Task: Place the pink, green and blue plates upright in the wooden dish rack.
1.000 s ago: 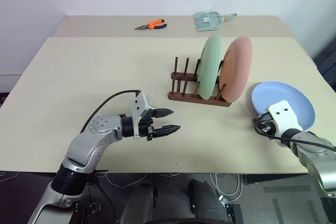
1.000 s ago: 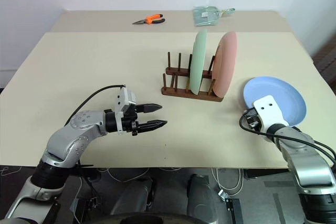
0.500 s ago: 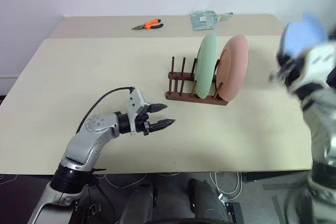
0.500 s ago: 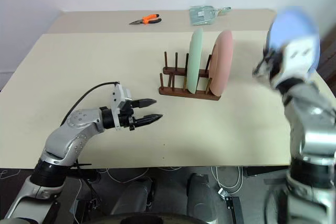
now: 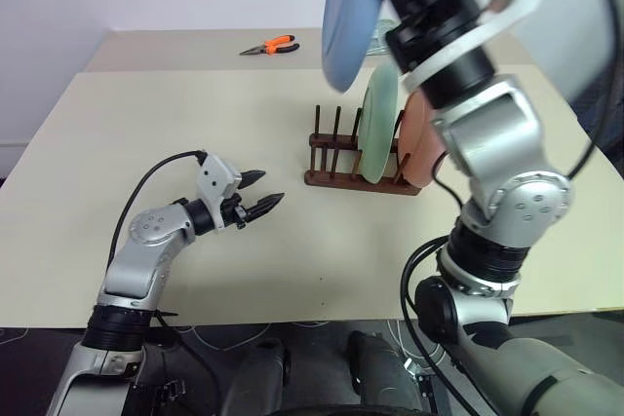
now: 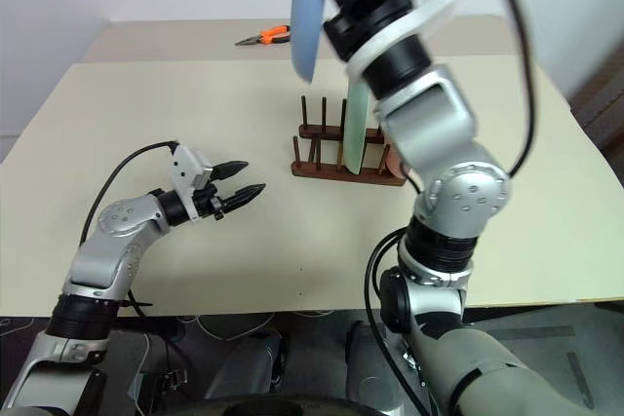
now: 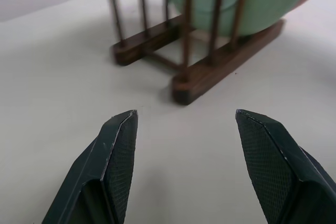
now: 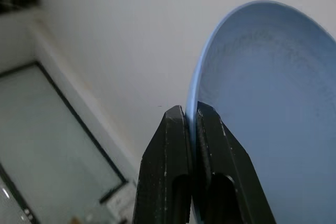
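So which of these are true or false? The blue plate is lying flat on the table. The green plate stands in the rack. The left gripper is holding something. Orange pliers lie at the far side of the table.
1. The blue plate lies flat on the table. False: the right gripper holds it by the rim, high above the rack.
2. The green plate stands in the rack. True.
3. The left gripper holds something. False: it is open and empty.
4. Orange pliers lie at the far side. True.
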Robot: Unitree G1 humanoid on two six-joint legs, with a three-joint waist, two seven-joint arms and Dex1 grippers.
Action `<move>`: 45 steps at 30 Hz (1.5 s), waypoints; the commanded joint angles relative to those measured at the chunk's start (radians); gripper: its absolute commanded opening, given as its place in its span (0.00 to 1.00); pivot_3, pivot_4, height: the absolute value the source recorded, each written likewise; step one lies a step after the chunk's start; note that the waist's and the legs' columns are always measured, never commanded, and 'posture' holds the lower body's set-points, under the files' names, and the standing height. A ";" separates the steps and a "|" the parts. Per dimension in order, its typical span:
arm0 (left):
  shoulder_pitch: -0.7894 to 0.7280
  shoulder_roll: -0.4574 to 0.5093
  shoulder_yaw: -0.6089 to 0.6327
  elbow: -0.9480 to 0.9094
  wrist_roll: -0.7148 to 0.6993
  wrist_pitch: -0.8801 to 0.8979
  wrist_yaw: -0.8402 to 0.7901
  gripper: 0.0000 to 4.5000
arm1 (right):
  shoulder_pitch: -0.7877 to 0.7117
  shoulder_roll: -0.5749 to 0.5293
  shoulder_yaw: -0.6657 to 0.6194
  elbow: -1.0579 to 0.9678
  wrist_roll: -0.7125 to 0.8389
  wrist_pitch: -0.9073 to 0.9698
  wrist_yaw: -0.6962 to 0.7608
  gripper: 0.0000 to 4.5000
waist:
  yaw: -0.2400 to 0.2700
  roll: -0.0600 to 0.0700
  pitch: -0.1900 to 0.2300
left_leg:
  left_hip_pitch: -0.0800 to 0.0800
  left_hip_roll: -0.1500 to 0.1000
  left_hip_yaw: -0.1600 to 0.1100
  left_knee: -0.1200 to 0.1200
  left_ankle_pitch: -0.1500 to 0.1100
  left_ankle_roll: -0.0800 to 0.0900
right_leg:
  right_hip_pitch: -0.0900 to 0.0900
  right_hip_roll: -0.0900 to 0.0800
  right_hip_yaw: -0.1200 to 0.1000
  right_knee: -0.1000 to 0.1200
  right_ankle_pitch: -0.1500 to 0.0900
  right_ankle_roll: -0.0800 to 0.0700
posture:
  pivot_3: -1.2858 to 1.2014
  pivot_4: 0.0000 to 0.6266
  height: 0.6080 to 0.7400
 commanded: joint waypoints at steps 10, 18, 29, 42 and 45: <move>0.043 -0.006 0.051 -0.073 -0.010 -0.020 0.034 0.68 | 0.050 0.063 0.054 0.055 -0.033 -0.032 -0.097 0.01 | -0.006 0.000 0.000 | 0.000 0.000 0.001 0.000 0.000 0.000 | 0.000 0.001 0.000 0.000 0.000 0.000 | 0.52 0.24 1.00; 0.047 -0.004 0.047 -0.099 -0.033 0.000 0.024 0.68 | 0.058 0.056 0.062 0.188 -0.136 -0.037 -0.026 0.23 | -0.008 0.000 0.000 | 0.000 0.001 0.001 -0.001 0.000 0.000 | 0.000 0.001 0.000 0.000 0.000 0.000 | 0.52 0.24 1.00; 0.066 -0.015 0.039 -0.134 -0.031 0.025 0.035 0.68 | 0.042 -0.417 0.118 -0.068 -0.466 -0.061 0.434 0.77 | 0.001 0.000 0.001 | -0.001 0.000 0.001 0.000 0.000 0.000 | 0.000 0.001 0.000 -0.001 0.000 0.001 | 0.52 0.24 1.00; 0.028 -0.015 0.014 -0.014 0.045 -0.040 0.026 0.68 | 0.789 -0.820 -0.226 0.114 -0.784 -0.208 0.781 0.77 | 0.003 0.000 -0.001 | 0.001 0.001 0.007 0.001 -0.001 0.001 | 0.004 -0.001 0.001 -0.005 -0.005 0.001 | 0.52 0.24 1.00; 0.035 -0.018 0.026 0.004 0.063 -0.059 0.046 0.68 | 0.832 -0.785 -0.148 0.176 -0.880 -0.286 0.810 0.77 | -0.003 0.000 -0.001 | 0.002 0.001 0.007 0.001 -0.001 0.001 | 0.005 -0.001 0.001 -0.004 -0.005 0.001 | 0.52 0.24 1.00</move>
